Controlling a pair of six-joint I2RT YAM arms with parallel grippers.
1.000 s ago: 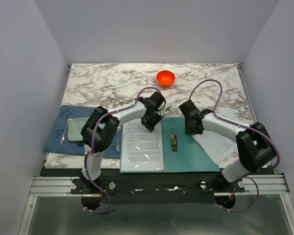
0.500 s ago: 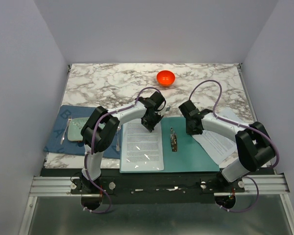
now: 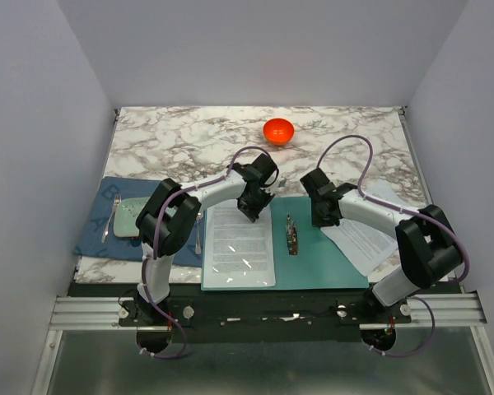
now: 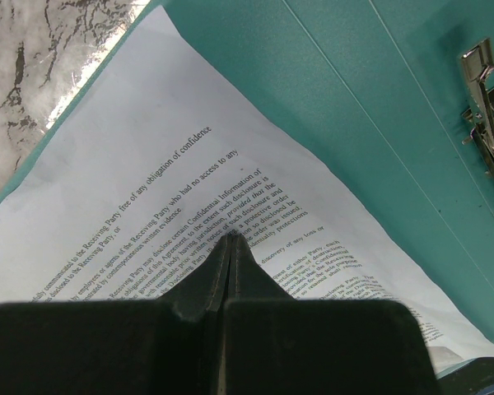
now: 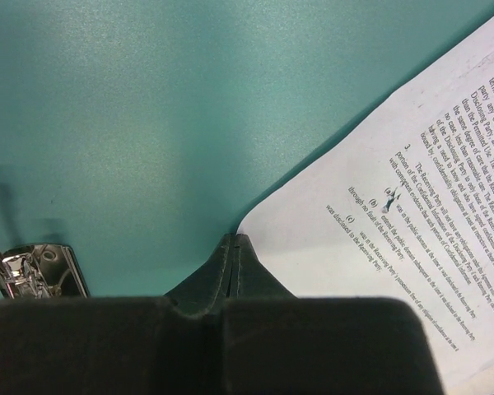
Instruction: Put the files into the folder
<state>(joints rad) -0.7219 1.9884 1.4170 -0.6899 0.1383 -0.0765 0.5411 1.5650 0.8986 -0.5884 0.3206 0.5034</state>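
Note:
The teal folder (image 3: 329, 259) lies open in the middle of the table, its metal clip (image 3: 292, 234) along the spine. One printed sheet (image 3: 240, 245) lies on the folder's left half. My left gripper (image 3: 251, 211) is shut, its tip resting on that sheet (image 4: 148, 206) near its top. More files (image 3: 364, 237) lie to the right, overlapping the folder's right edge. My right gripper (image 3: 323, 217) is shut, its tip at the corner of those files (image 5: 379, 239) on the teal surface (image 5: 148, 123). The clip also shows in the left wrist view (image 4: 487, 107) and in the right wrist view (image 5: 37, 270).
An orange bowl (image 3: 278, 130) stands at the back centre. A dark blue mat (image 3: 103, 239) at the left holds a pale green tray (image 3: 133, 218), a fork (image 3: 109, 218) and another utensil (image 3: 199, 230). Walls close in both sides.

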